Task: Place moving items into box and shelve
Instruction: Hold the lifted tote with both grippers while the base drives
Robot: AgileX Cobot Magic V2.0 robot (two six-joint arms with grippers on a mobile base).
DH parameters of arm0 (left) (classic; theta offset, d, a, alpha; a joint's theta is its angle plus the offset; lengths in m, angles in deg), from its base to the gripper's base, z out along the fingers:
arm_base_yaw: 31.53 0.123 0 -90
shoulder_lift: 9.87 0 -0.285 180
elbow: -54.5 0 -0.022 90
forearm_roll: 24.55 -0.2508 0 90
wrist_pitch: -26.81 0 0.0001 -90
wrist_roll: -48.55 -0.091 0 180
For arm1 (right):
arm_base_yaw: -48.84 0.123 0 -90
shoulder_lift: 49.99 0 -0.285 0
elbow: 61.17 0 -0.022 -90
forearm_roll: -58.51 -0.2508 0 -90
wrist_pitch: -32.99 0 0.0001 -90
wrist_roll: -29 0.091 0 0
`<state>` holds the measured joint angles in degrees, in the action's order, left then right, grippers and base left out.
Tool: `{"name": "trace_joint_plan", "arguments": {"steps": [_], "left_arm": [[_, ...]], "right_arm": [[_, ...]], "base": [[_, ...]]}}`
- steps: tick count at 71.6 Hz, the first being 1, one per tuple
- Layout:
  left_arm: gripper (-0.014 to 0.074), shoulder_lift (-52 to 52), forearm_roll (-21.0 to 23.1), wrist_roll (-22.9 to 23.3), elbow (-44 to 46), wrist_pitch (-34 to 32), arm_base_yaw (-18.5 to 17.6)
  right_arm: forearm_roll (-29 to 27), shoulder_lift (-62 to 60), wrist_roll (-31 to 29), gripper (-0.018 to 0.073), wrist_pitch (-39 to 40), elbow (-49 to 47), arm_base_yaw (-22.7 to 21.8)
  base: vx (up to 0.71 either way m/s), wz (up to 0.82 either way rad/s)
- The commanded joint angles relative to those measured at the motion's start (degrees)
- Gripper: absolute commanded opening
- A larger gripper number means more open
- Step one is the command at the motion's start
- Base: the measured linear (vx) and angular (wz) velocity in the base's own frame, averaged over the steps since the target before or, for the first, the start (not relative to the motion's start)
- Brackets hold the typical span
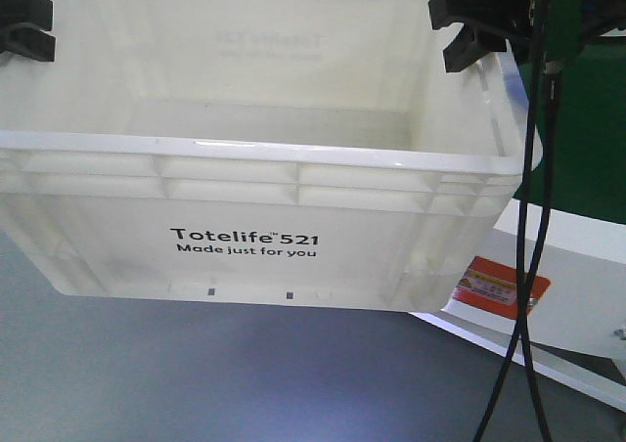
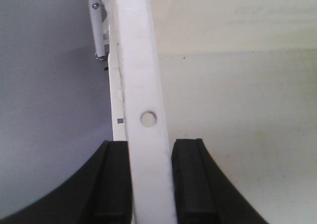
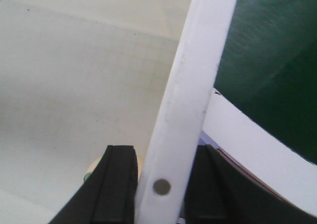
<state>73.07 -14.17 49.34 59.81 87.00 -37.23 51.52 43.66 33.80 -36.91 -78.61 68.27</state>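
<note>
Because we carry the box (image 1: 117, 227) only by its thin rim (image 2: 141, 75), one claw on each end, the grip is what worries us most. The left gripper (image 2: 151, 184) is closed down to the rim's width, its pads pressed on both faces of the strip. The right gripper (image 3: 161, 184) pinches the opposite rim the same way, though there the rim runs slanted between the fingers. The box sits between the arms, right before the front camera, and seems to hang above the grey floor (image 1: 196, 383). If one arm rises or travels faster than the other, we judge the box would tilt and the smooth plastic could slide out of the pads. Drawing the arms apart or together could bend the rim or lever it loose. Black cables (image 1: 533, 217) hang beside the right corner and a white frame (image 1: 577, 256) lies close behind, so a swing that way could snag or knock the box.
</note>
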Motion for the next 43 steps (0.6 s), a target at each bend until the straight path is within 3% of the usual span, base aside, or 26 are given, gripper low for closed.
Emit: {"name": "trace_joint_plan", "arguments": {"steps": [1, 43], "left_arm": [[-0.0017, -2.4, 3.4, -0.2, 2.6, -7.9, -0.3], [-0.0017, -2.4, 3.4, -0.2, 2.6, -7.9, -0.3]], "right_arm": [[-4.3, -3.2, -2.4, -0.0012, 6.0, -2.8, 0.2], [-4.3, -3.2, -2.4, -0.0012, 6.0, -2.8, 0.2]], "base": [[-0.11, 0.45], [-0.11, 0.56]]}}
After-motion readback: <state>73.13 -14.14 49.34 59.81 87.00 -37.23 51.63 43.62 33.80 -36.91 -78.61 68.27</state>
